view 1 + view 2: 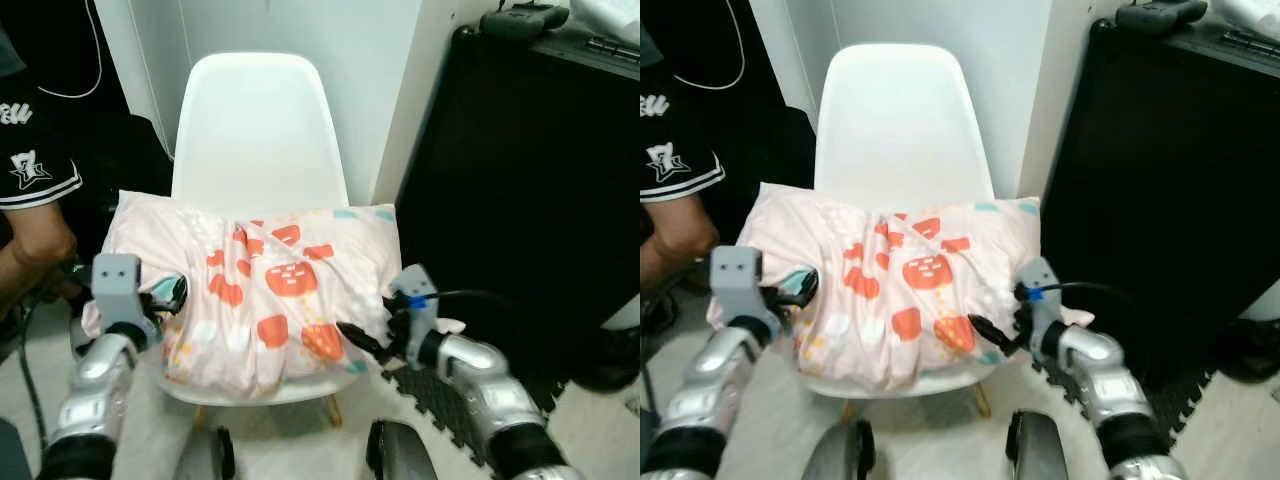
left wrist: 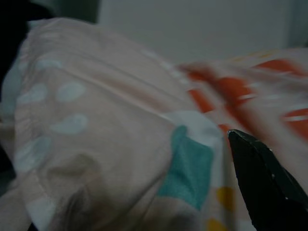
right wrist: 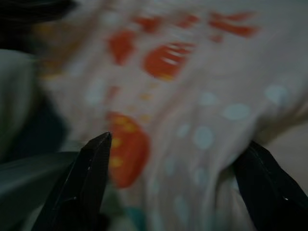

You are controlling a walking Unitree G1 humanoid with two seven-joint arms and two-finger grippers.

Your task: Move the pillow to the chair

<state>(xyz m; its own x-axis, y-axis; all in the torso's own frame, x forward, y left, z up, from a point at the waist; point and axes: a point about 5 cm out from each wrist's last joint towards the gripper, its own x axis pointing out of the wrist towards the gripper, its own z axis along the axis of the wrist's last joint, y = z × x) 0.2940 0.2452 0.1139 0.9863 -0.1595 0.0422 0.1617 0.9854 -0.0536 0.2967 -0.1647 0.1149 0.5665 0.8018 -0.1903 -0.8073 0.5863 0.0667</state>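
Black cabinet (image 1: 520, 190) to robot's right, tall, dark, w/ gear on top. White moulded chair (image 1: 258, 130) dead centre, back upright against pale wall, wooden legs just showing under seat.

Pillow (image 1: 262, 290) lying across chair seat, covering nearly all of it, both ends overhanging seat edges. Pale pink case, soft and crumpled, creased through middle. Orange-red blotches clustered at centre, white dots toward the sides, small teal patches at corners, few yellow specks. Front edge drooping over seat lip.

Person's arm and dark striped sleeve (image 1: 30, 180) at far left, beside chair.

Left gripper (image 1: 172, 292) at pillow's left end, touching the fabric; one black finger (image 2: 264, 183) seen in left wrist view, just beside a teal patch. Fingers apart or together: can't tell.

Right gripper (image 1: 372, 345) at pillow's right front corner, fingers (image 3: 82, 183) spread wide apart, pillow fabric bulging between them, not pinched.
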